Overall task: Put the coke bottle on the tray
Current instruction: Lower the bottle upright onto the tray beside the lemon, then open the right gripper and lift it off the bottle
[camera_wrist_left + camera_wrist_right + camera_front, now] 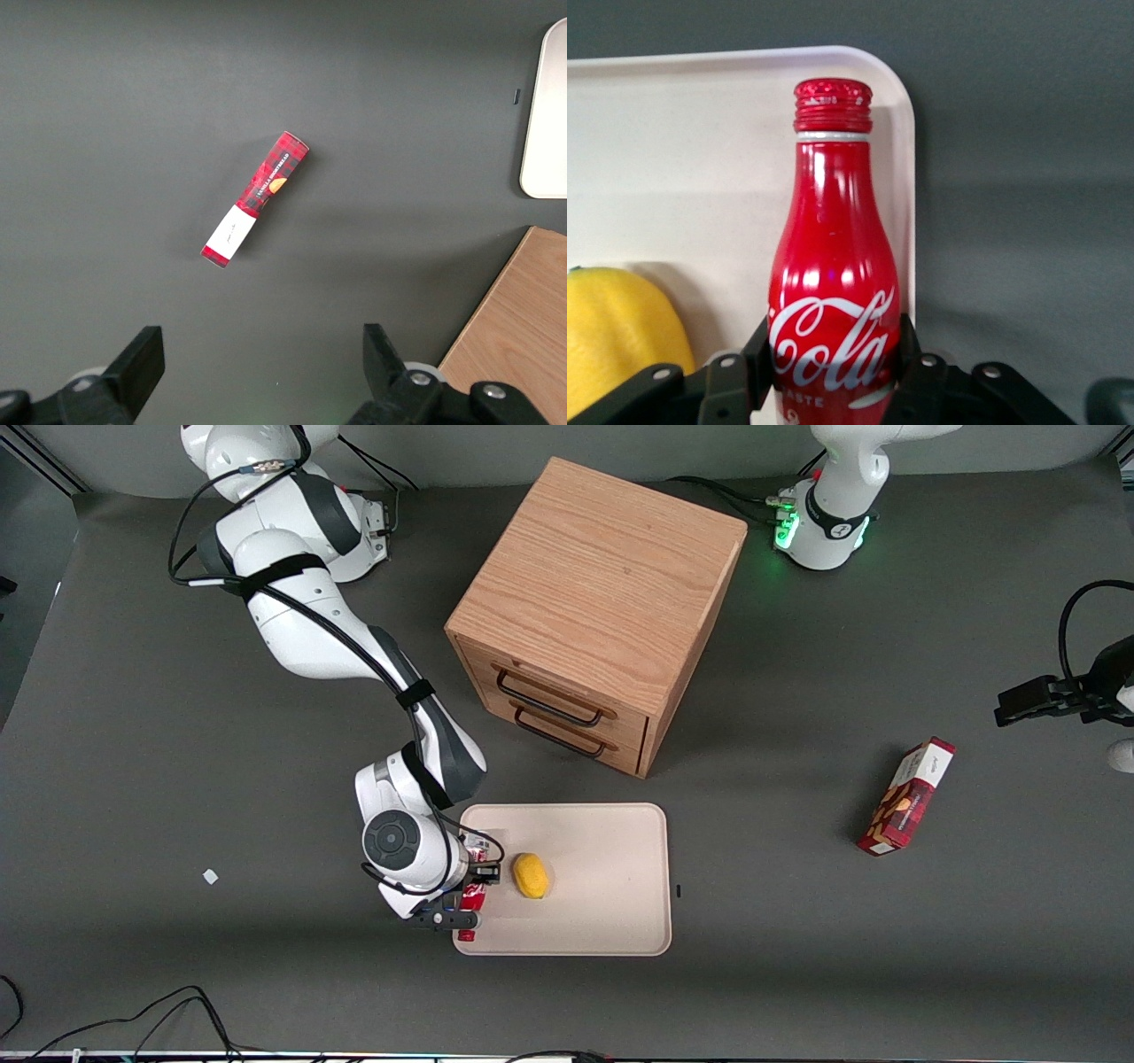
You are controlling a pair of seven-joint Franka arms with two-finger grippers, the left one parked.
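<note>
We see a dark grey matte worktop [133, 735], a wooden two-drawer cabinet [602, 593] on it, and cables [177, 1010] along the camera-side edge.

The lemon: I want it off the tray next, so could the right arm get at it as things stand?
Probably not yet: the gripper is shut on the coke bottle over the tray. The lemon itself lies uncovered beside it, with nothing between them.

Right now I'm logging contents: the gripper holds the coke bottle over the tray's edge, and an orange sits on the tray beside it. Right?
Nearly. The gripper does hold the coke bottle over the tray edge, but the fruit beside it is a yellow lemon, not an orange; the front view shows it.
</note>
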